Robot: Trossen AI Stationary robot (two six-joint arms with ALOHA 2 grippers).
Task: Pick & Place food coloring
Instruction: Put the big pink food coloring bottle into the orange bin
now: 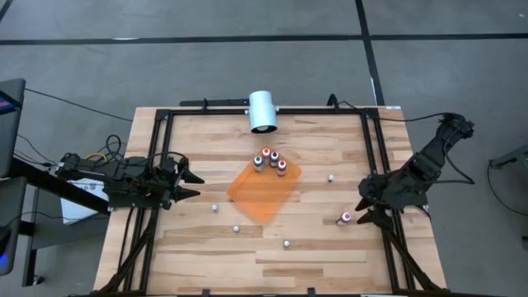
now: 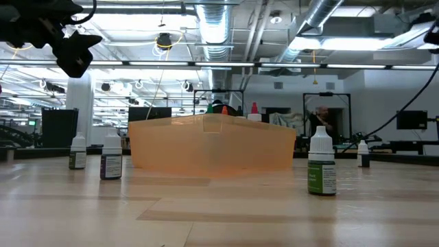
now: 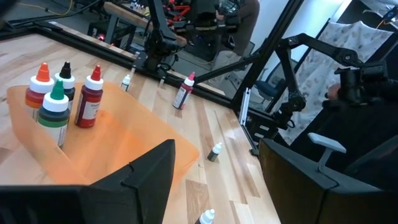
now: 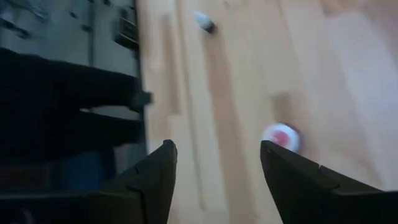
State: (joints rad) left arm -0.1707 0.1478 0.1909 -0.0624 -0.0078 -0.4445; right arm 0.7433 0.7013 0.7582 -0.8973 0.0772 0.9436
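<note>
1. Although four food coloring bottles (image 1: 269, 158) already stand on the orange sheet (image 1: 262, 192), a pink-capped bottle (image 1: 346, 218) stands upright on the wooden table (image 1: 313, 247), just beside the right gripper (image 1: 364, 212), on its sheet side.
2. The right gripper's fingers are spread and hold nothing.
3. The left gripper (image 1: 191, 185) waits agape and empty beyond the sheet, much farther off.

Bright ceiling strip lights (image 2: 103, 51) are flaring white in the low view, leaving the pale wooden tabletop (image 1: 330, 247) evenly lit with faint shadows. The right wrist view is smearing with motion blur; the translucent orange sheet (image 2: 212, 144) is glowing softly.
</note>
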